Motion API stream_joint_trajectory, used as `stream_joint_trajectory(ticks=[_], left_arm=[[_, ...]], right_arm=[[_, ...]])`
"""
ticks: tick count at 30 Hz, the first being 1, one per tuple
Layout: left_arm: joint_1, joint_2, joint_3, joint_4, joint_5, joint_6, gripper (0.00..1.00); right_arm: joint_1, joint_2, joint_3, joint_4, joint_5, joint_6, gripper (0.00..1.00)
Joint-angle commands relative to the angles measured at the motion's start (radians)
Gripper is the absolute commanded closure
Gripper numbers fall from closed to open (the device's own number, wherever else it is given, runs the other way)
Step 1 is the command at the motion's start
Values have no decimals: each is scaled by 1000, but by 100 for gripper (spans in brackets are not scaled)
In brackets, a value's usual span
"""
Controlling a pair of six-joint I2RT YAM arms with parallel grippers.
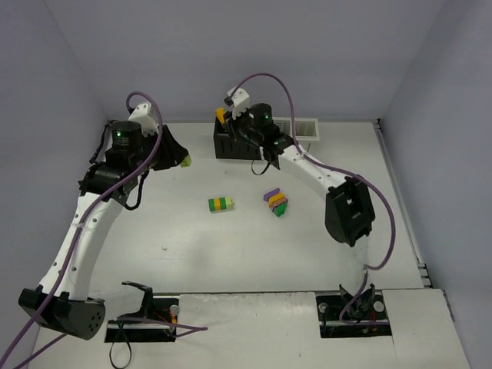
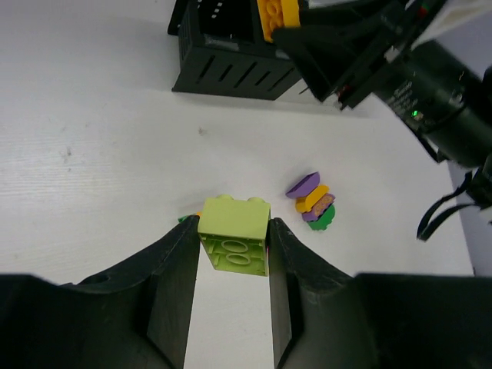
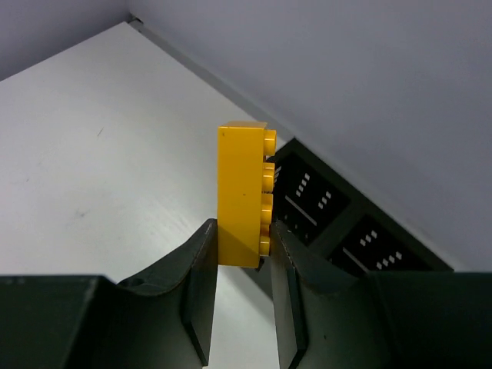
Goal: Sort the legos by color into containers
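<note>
At far edge of worktop (image 1: pixel 254 254): containers (image 1: pixel 233 144) lie just below and beyond right gripper (image 3: pixel 242 240), clamped on upright orange-yellow brick (image 3: pixel 244 192); nearer arm. Toward the left edge, left gripper (image 2: pixel 233 244) clamped on lime brick (image 2: pixel 234 234).

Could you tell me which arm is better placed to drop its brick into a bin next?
Right. The right gripper holds the orange-yellow brick right at the black bins. The left gripper holds a lime green brick over the table, well short of the bins.
</note>
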Motion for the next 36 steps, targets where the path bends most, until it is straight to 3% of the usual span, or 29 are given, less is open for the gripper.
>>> stream_joint_trajectory(ticks=[1, 5, 9, 22, 25, 26, 31, 36], left_arm=[[21, 1, -42, 52, 31, 81, 93], [71, -24, -132, 130, 127, 59, 93], [90, -51, -155, 147, 105, 73, 93], [145, -42, -181, 198, 206, 29, 93], [145, -44, -183, 201, 204, 30, 93], [145, -47, -186, 205, 206, 32, 93], [145, -47, -192, 219, 233, 29, 93], [145, -50, -195, 228, 249, 26, 93]], right_arm=[[-7, 95, 170, -14, -48, -112, 95], [-12, 181, 265, -19, -39, -185, 95], [-21, 241, 339, -37, -25, -210, 95], [-41, 295, 370, -39, 13, -222, 88], [-46, 305, 373, -42, 15, -216, 81], [-49, 308, 373, -40, 18, -216, 72], [-55, 316, 376, -40, 25, -205, 49], [-55, 264, 365, -40, 1, -187, 43]])
